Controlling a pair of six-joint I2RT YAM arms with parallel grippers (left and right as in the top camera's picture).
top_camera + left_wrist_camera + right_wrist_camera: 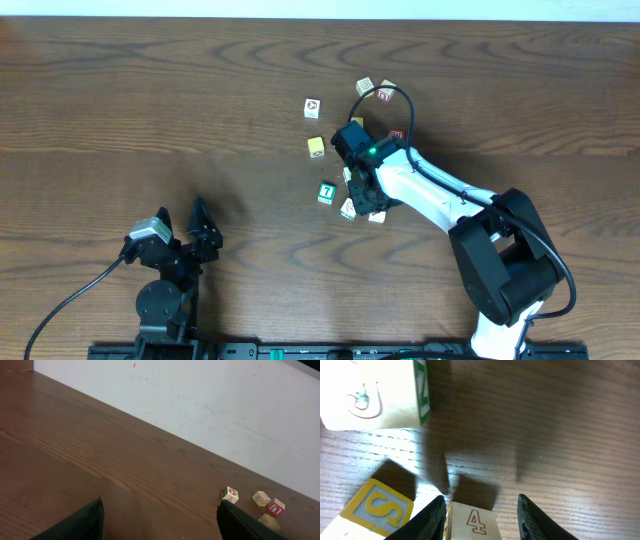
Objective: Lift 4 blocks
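On the dark, wood-grained worktop (150, 110) a loose scatter of small wooden cubes surrounds the right claw (481, 502). A yellow cube (316, 147) and a white cube with a dark picture (313, 107) lie to its far left, and two pale cubes (366, 86) sit touching near the far edge. The red-faced cube marked M (396, 133) is half hidden beside the white right arm. The green-faced cube marked 7 (326, 192) sits just beside the claw, its numeral upright toward the robot. Seen from the right wrist, the claw's black fingers (432, 517) stand apart on either side of a pale wooden cube with a red outlined 4 (472, 522). One finger is against its side, while a gap shows at the other, so the cube is not clamped. A yellow-bordered cube marked S (380, 507) crowds in just beside that finger, turned cornerwise. A white-faced cube with a teal line drawing and a green side (370, 395) lies farther off. The cubes are square-edged and equal-sided, so none has a long axis. The 4 reads upright toward the wrist. The left claw (182, 213) hangs wide apart and empty, well away from the cubes.
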